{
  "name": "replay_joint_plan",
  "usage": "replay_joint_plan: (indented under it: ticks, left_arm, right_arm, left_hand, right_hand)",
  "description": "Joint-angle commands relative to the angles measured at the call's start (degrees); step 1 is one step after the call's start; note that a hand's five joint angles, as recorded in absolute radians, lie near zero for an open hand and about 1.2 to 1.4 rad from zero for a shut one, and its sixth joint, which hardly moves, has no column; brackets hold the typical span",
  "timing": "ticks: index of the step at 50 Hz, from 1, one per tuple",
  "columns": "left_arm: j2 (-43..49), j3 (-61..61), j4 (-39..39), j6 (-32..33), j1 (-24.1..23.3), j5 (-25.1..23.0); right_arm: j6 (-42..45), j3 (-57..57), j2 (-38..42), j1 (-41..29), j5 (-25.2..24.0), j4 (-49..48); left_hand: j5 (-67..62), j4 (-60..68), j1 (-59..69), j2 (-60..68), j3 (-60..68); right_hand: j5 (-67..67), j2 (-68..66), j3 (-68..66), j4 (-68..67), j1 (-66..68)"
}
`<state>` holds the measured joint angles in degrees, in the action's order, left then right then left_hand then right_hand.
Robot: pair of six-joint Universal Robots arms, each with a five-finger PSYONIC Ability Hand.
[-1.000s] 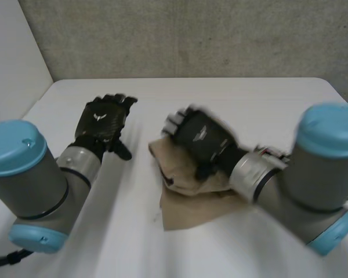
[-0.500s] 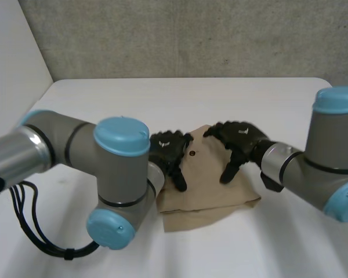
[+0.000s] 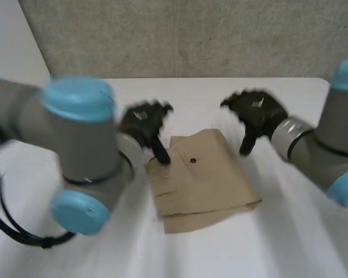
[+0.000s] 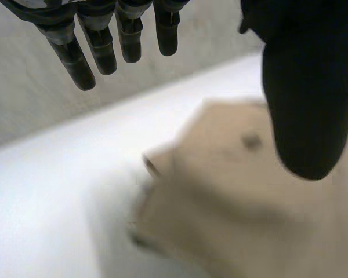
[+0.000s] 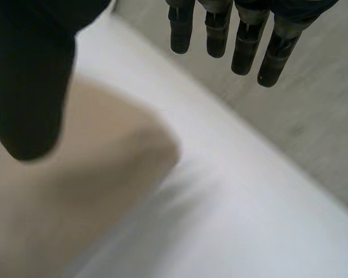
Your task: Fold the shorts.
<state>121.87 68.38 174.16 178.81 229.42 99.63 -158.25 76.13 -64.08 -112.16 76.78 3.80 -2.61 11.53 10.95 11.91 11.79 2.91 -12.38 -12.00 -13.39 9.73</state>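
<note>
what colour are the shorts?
Plain tan shorts with one small dark button; best seen in the head view.

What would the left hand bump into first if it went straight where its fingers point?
Probably nothing near: the left hand points over bare table toward the grey wall, past the shorts; depth is unclear.

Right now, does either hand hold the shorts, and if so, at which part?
Nothing is held. The left hand and the right hand are both open, fingers straight, with no cloth between fingers and thumb. The folded shorts lie free.
</note>
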Motion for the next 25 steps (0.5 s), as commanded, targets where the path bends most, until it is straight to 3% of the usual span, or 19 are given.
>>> replay_joint_plan:
  ticks: [1,8,25]
  left_arm:
    - [-15.5,-1.2,-5.2,0.7,9.5,-1.4]
    - [-24.0,-4.9,-17.2,1.9,18.2,-6.6]
    - [-26.2,-0.5,-15.9,1.3,18.8,-8.9]
  right_arm:
    - [-9.6,-5.4,-11.3,0.7,7.7,1.0]
    - [-7.5,-8.6,-14.7,1.7,17.3,8.1]
    - [-6.7,-5.8,-14.3,1.2,16.2,7.6]
  left_hand:
    - [0.7,0.4,0.9,0.0,0.1]
    - [2.6,-1.5,-0.9,-1.9,-1.7]
    - [2.6,-1.5,-1.0,-1.9,-1.8]
  right_hand:
    - [-2.9,2.4,2.0,3.4,0.3]
    - [-2.9,2.4,2.0,3.4,0.3]
    - [-2.9,2.4,2.0,3.4,0.3]
